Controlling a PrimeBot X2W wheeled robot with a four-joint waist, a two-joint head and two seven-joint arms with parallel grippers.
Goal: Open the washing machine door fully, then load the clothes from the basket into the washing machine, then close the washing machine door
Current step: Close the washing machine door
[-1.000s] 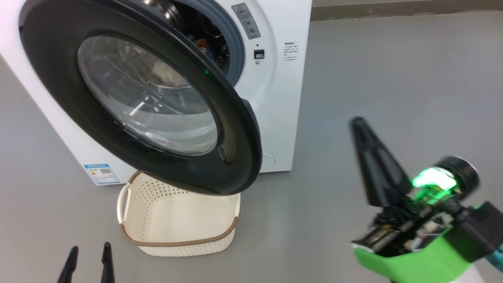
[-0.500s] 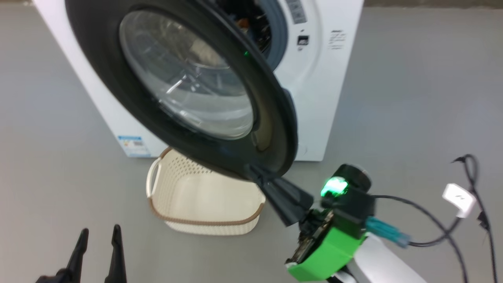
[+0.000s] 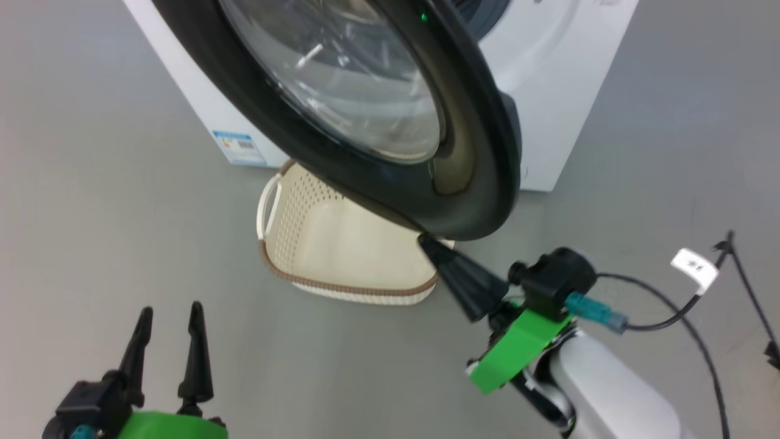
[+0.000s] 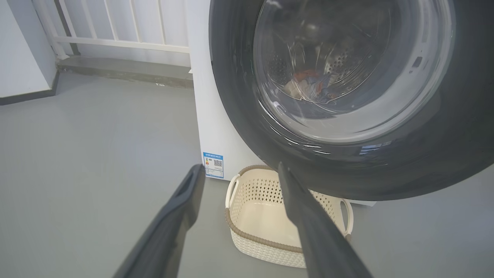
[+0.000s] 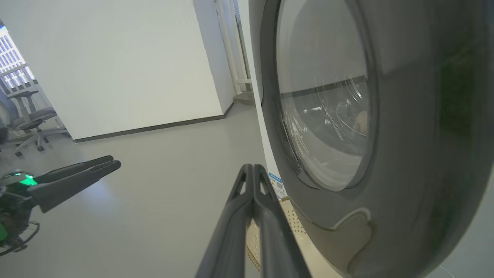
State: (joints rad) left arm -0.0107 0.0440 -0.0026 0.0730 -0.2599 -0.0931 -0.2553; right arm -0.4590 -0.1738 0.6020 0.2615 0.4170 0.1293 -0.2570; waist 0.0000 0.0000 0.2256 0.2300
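Our right claw (image 3: 429, 245), fingers pressed together on nothing, has swung down to the lower rim of the washing machine door (image 3: 487, 128); we reckon closing starts.

I'm looking down on a smooth, matte grey floor (image 3: 91, 213) that carries everything here. The big white box-shaped front-loading washing machine (image 3: 567, 103) stands on it, with a small blue label sticker (image 3: 239, 146) low on its front near the floor line. Just in front of the machine, beside that sticker, sits the small rectangular cream plastic basket with perforated sides and a brown woven-look rim (image 3: 298, 225). It is upright, its plain cream bottom showing. I can't tell whether it touches the machine. In the right wrist view a grey wheeled office chair (image 5: 32, 116) stands well apart, near a white wall (image 5: 115, 58) with a dark skirting strip (image 5: 154, 126). In the left wrist view the floor ends at a low grey step (image 4: 123, 71) under white railings (image 4: 115, 42).
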